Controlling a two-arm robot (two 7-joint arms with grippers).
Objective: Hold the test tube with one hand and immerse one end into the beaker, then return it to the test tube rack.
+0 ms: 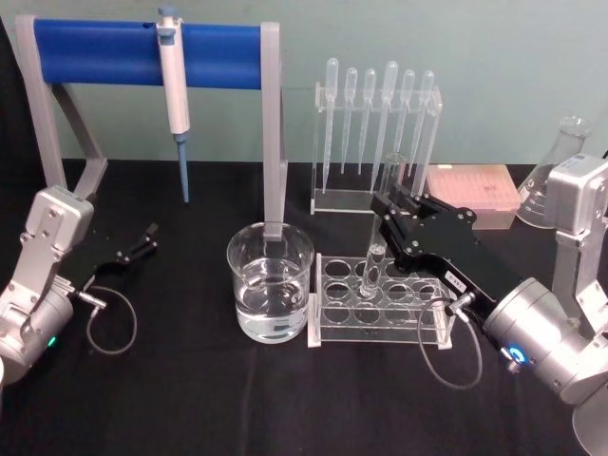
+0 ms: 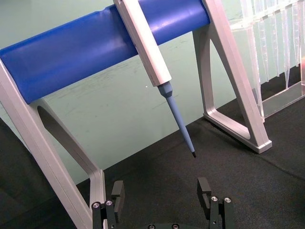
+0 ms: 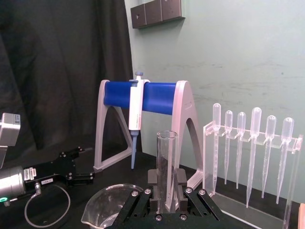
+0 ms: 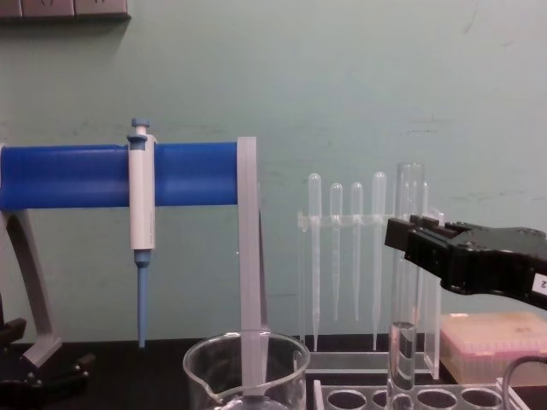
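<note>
The test tube (image 1: 372, 271) stands upright with its lower end among the holes of the clear tube rack (image 1: 328, 313). My right gripper (image 1: 391, 205) is shut on its upper part. In the right wrist view the tube (image 3: 167, 160) rises between the two black fingers (image 3: 153, 193). From the chest, its open top (image 4: 409, 192) sticks up above the gripper (image 4: 402, 236). The beaker (image 1: 271, 285), partly filled with clear liquid, sits just left of the rack. My left gripper (image 1: 147, 237) rests open and empty at the table's left, pointing at the blue stand.
A white-and-blue pipettor (image 1: 174, 85) hangs on the blue-barred stand (image 1: 95, 52) behind the beaker. A clear holder of plastic pipettes (image 1: 375, 133) stands behind the rack. A pink tip box (image 1: 470, 190) and a glass flask (image 1: 556, 176) sit back right.
</note>
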